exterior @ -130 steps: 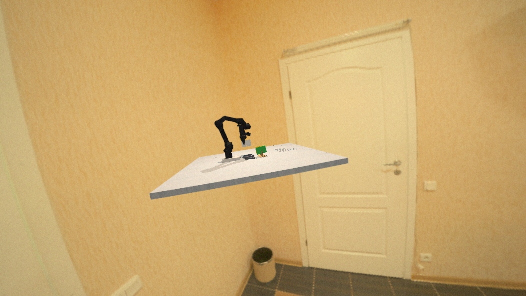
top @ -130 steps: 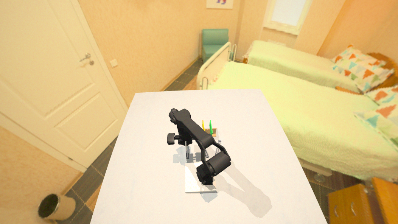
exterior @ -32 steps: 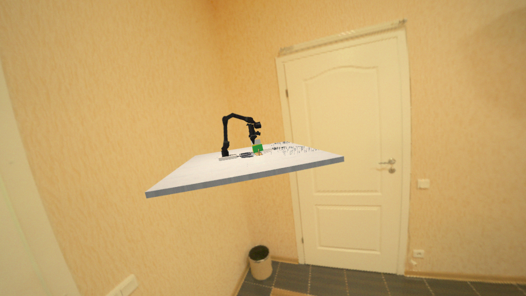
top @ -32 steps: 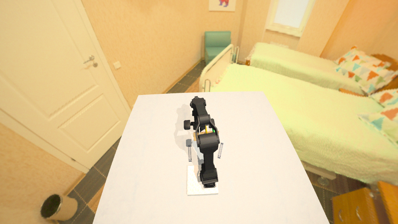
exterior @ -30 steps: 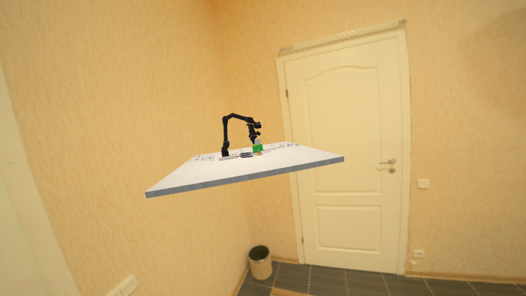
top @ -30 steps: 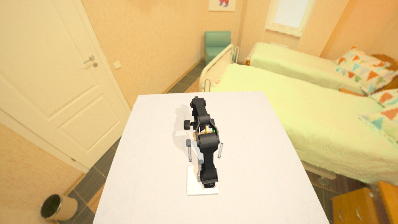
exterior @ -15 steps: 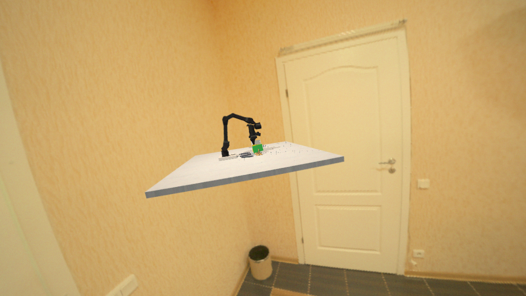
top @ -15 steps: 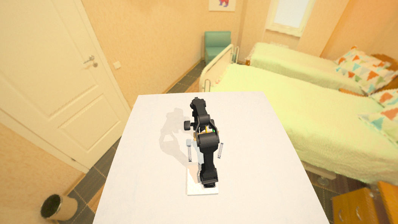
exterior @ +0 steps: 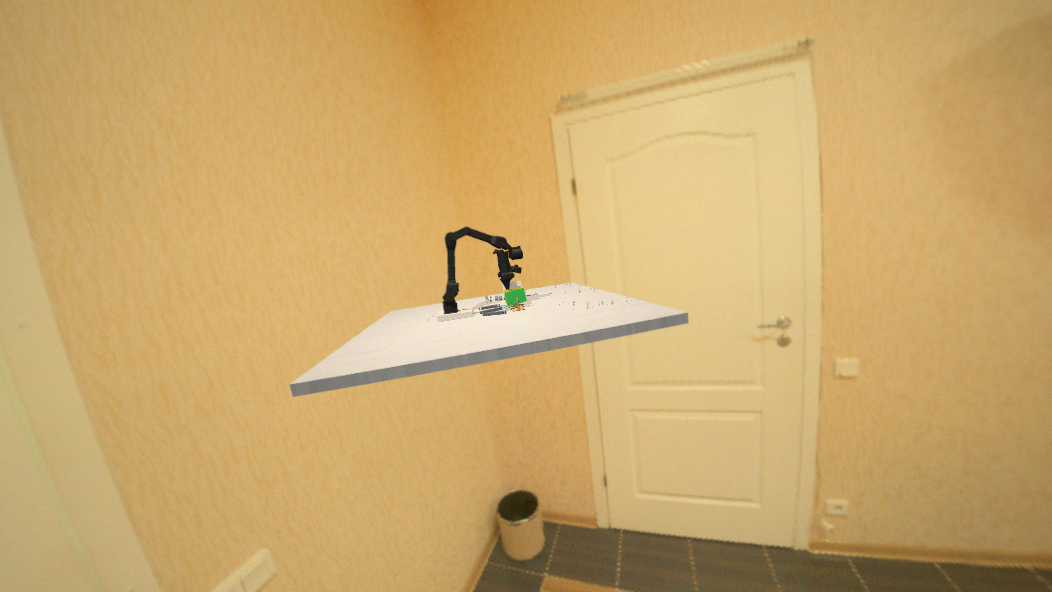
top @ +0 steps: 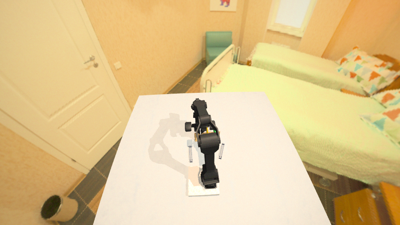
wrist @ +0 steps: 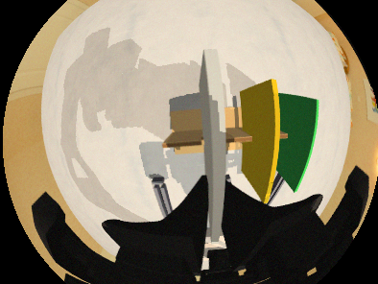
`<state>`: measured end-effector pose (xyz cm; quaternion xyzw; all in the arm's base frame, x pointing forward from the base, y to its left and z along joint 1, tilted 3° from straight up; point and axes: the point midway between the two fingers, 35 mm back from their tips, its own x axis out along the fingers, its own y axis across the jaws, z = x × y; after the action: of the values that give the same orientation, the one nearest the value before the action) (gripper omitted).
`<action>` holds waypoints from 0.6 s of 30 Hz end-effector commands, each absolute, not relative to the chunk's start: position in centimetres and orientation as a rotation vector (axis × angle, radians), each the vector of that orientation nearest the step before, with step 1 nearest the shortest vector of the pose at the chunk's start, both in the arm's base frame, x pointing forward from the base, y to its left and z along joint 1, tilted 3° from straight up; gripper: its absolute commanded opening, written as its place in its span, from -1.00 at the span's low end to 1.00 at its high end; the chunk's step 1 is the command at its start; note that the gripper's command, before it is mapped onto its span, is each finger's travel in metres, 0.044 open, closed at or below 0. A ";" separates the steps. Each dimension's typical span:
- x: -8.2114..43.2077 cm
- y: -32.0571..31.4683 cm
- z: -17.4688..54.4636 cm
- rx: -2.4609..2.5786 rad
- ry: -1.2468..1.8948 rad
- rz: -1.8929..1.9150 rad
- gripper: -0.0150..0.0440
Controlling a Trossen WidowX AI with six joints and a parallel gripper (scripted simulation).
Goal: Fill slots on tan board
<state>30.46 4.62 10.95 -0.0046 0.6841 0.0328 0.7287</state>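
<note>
The gripper (top: 205, 129) (exterior: 507, 284) (wrist: 209, 179), nearly shut, clasps a gray board (wrist: 214, 125) upright, crosswise above the tan board (wrist: 189, 138); whether it touches is hard to tell. Beside it, a yellow board (wrist: 261, 134) and a green board (exterior: 515, 296) (wrist: 298, 134) stand crosswise on the tan board. Two holders (top: 190, 153) (top: 221, 151) lie on the table (top: 251, 167) (exterior: 441, 342).

This looks like a bedroom, perhaps in a home — two beds with pale green covers (top: 260, 111) (top: 302, 64) lie beyond the claw (top: 205, 130), past the table (top: 251, 167) it works over. Patterned pillows (top: 363, 70) rest at their far ends. A green chair (top: 219, 41) stands by the wall farther out from the claw, near a window (top: 292, 13) — and a panelled white door (top: 53, 75) (exterior: 691, 294) is set across from the beds, on the claw's other side.
</note>
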 end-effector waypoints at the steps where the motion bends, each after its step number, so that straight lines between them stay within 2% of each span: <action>1: 30.3 4.7 10.6 -0.009 1.514 0.076 -0.49; 18: 30.4 4.7 9.8 -0.009 1.514 0.076 -0.49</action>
<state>30.52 4.66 10.15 -0.0049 0.6841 0.0331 0.7287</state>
